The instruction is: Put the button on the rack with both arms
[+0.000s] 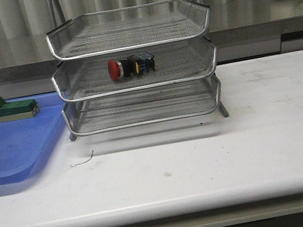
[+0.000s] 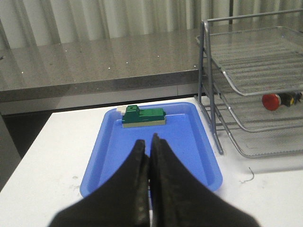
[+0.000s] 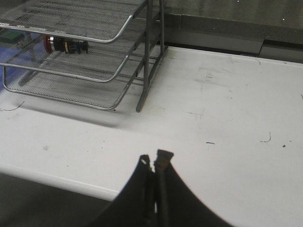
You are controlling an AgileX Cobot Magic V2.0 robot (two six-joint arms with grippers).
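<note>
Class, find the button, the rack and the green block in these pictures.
button point(image 1: 115, 69), front view, on its red head.
rack point(image 1: 129, 47), front view, on the top tray's front rim.
green block point(image 2: 143, 117), left wrist view, on its top face.

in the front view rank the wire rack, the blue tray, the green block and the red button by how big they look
Largest to smallest:
1. rack
2. blue tray, cut off at the picture's edge
3. green block
4. button, only slightly smaller, and it sits farther back, so this pair is unsure
</note>
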